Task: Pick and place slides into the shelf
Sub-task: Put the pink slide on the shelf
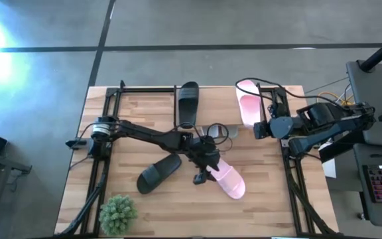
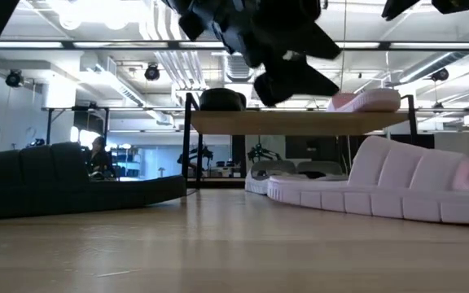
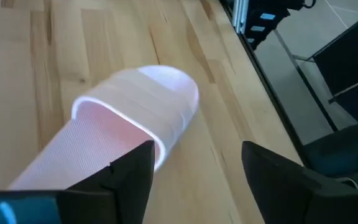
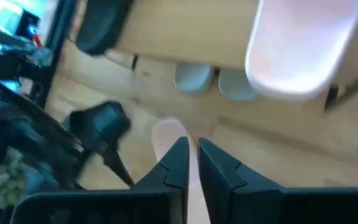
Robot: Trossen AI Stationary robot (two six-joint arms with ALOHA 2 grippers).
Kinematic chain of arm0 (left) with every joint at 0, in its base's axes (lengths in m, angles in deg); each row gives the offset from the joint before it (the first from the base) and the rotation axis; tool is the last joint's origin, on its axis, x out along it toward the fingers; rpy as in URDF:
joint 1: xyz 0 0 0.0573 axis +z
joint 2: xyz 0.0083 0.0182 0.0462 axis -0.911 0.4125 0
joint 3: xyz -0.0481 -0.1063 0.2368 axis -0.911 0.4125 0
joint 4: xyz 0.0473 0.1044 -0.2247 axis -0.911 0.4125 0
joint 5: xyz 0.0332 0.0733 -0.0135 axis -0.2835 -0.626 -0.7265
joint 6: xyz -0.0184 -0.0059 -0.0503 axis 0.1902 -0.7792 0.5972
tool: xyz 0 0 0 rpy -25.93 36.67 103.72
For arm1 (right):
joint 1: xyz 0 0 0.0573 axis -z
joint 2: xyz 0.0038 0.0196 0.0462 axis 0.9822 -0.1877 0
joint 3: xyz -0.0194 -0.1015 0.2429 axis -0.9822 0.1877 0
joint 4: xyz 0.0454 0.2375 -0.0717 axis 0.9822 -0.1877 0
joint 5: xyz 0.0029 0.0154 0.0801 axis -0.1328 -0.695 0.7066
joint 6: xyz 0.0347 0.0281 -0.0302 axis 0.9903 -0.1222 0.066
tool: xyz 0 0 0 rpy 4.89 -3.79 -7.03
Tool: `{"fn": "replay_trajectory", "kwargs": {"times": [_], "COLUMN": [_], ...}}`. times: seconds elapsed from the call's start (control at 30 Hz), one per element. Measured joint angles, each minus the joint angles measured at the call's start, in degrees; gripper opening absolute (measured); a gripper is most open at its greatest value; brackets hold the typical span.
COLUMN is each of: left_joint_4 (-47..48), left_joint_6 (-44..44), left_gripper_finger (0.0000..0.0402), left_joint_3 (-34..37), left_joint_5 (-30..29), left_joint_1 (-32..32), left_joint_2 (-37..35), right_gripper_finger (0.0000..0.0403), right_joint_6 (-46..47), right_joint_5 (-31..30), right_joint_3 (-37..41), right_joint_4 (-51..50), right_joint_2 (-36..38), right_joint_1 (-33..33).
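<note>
A pink slide lies sole down on the table right of the middle, its strap toward the near right. My left gripper hangs part open well above its heel end, one finger over the footbed edge. A black slide lies on the table to the left. The shelf at the far edge bears a black slide and a pink slide on its top, with grey slides beneath. My right gripper hovers shut, high near the shelf's right end.
A small green plant stands at the table's near left corner. Black frame rails run along both side edges. Bare wood lies between the two loose slides and the shelf, and along the near edge.
</note>
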Motion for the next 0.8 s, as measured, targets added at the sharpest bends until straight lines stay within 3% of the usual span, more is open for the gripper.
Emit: {"fn": "replay_trajectory", "kwargs": {"times": [0.2,0.37,0.5,0.8], "left_joint_4": [7.27,19.87,23.46,22.73], "left_joint_6": [-7.09,-13.84,-15.37,-7.29], "left_gripper_finger": [0.0228,0.0228,0.0228,0.0228], "left_joint_3": [0.18,0.43,4.16,17.02], "left_joint_5": [-0.25,-8.1,-14.82,-13.48], "left_joint_1": [0.26,0.35,0.46,0.67], "left_joint_2": [-7.07,-14.65,-20.29,-26.14], "right_gripper_finger": [0.0045,0.005,0.0049,0.0048], "right_joint_6": [4.17,6.71,9.01,12.52], "right_joint_5": [13.42,24.04,25.46,24.48], "right_joint_3": [0.16,0.31,0.16,0.02], "right_joint_4": [-1.27,0.94,4.03,9.66], "right_joint_2": [-0.86,-5.38,-11.07,-23.98], "right_joint_1": [-0.46,-5.39,-10.31,-13.66]}}
